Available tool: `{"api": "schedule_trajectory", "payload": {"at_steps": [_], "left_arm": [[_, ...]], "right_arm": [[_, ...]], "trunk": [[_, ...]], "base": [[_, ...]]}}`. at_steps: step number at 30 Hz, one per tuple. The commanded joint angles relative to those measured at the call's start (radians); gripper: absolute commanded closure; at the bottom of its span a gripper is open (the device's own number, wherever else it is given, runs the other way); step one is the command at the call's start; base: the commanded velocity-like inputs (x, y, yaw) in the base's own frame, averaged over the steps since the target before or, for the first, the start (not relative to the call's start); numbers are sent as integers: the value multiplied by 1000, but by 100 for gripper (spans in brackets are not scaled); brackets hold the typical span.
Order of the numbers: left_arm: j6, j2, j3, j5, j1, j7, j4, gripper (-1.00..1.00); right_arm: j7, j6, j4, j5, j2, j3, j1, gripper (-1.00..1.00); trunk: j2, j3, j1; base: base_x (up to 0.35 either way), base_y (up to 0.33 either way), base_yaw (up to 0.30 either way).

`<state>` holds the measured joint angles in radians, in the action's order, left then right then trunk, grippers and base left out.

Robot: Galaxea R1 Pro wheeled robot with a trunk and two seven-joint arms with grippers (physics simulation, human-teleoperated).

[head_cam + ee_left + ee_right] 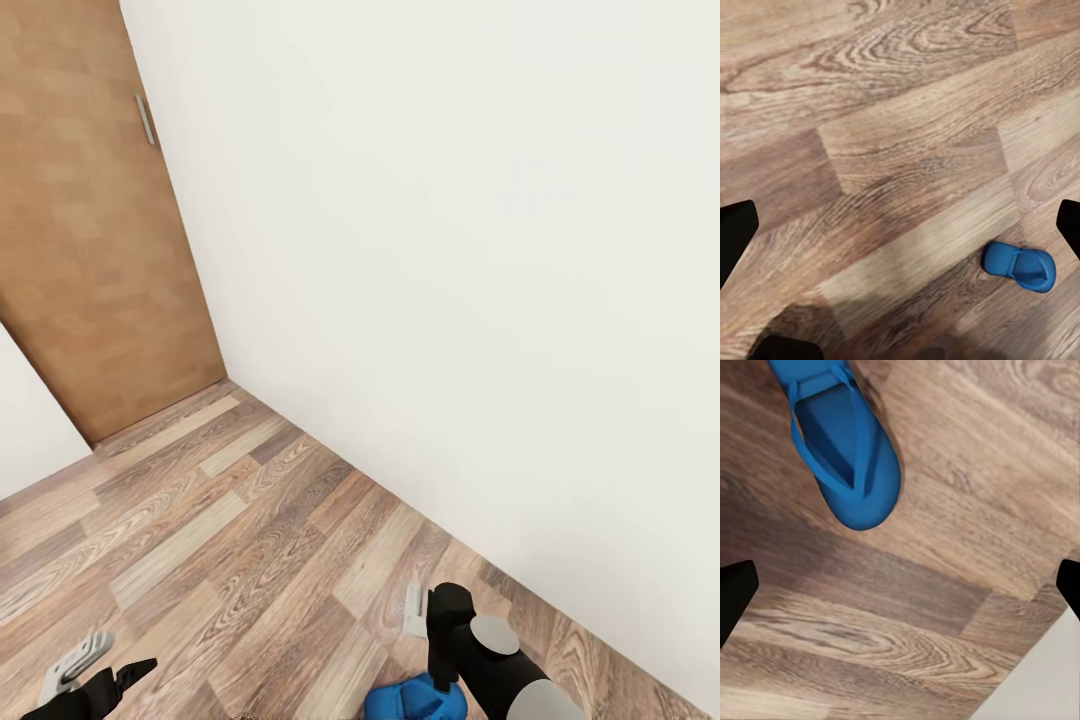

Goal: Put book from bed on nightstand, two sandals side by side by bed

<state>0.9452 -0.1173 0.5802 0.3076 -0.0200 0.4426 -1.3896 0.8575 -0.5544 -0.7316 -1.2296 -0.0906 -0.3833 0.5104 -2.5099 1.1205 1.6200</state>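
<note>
A bright blue sandal lies flat on the wood-plank floor at the head view's lower edge, just under my right arm. My right gripper hangs open above the floor, a little beyond the sandal, with nothing between its fingers. The left wrist view has a blue sandal lying some way off on the planks. I cannot tell whether it is the same one. My left gripper is open and empty, low at the left. The book, bed and nightstand are out of view.
A white wall runs close along my right side and meets the floor near the right gripper. A closed light-brown wooden door stands at the far left corner. Brown plank floor stretches between them.
</note>
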Motion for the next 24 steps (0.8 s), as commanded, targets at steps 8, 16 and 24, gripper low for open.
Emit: {"api": "schedule_trajectory", "payload": {"at_steps": [8,16,24], "left_arm": [[4,-1,1,-3,0,5,-2,-100],[4,-1,1,-2,0,5,-4,-100],[24,3,2,-2,0,5,-33,-100]], "right_arm": [[10,-2,0,-6,-1,-2,1,-100],[10,-2,0,-7,-1,-6,2,-100],[6,-1,-1,-5,-2,-8,1,-100]], "trunk": [[-2,32,3],[-4,63,7],[-6,94,11]], "base": [[0,0,0],[0,0,0],[0,0,0]]}}
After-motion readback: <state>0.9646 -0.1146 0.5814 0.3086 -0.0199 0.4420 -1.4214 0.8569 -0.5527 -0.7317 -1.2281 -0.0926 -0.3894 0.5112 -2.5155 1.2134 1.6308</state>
